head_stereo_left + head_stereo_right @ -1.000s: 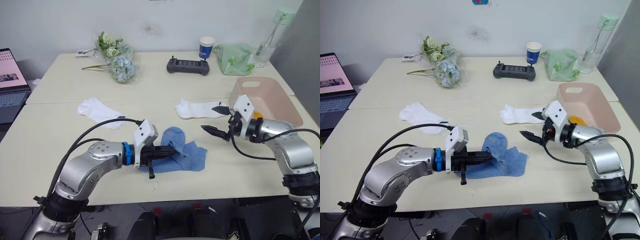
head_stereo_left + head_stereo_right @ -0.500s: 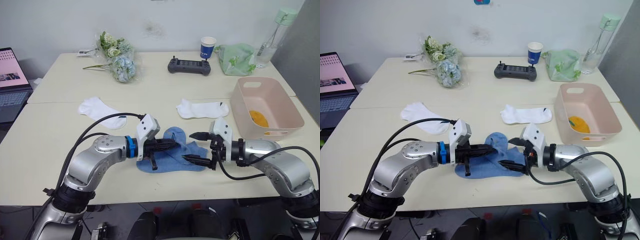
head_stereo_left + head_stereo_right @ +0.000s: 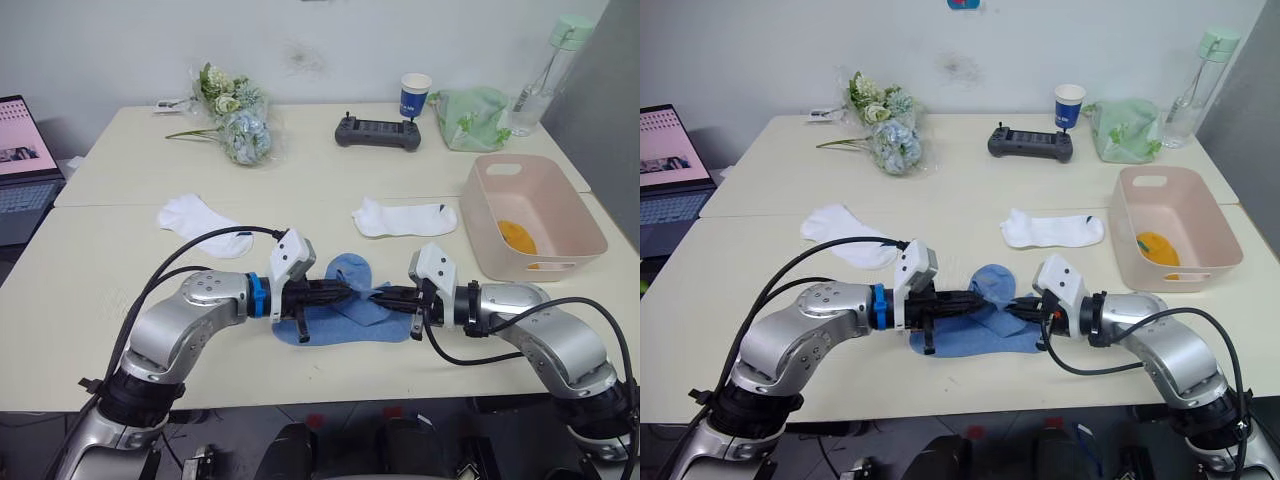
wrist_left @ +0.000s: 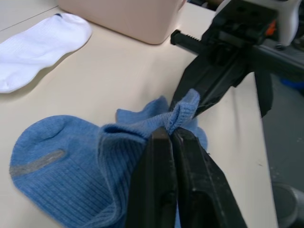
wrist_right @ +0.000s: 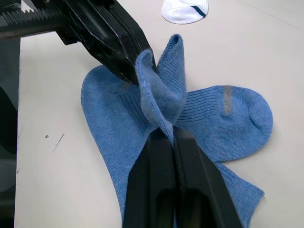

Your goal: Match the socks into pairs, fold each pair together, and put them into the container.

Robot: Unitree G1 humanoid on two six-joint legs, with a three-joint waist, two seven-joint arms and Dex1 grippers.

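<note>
The pink container [image 3: 533,214] sits on the table [image 3: 120,240] beyond and outboard of the right gripper [image 3: 1028,303], holding a mustard-orange sock [image 3: 516,235]. The stacked light blue socks [image 5: 204,111] lie between the two grippers, each clamped shut on a bunched fold of blue fabric, tips nearly meeting, probably to turn one end over the other. Two white socks [image 3: 403,217] [image 3: 200,222] wait apart, beyond the left gripper [image 3: 346,292] and its partner.

silver arms, black cables, black pincers
</note>
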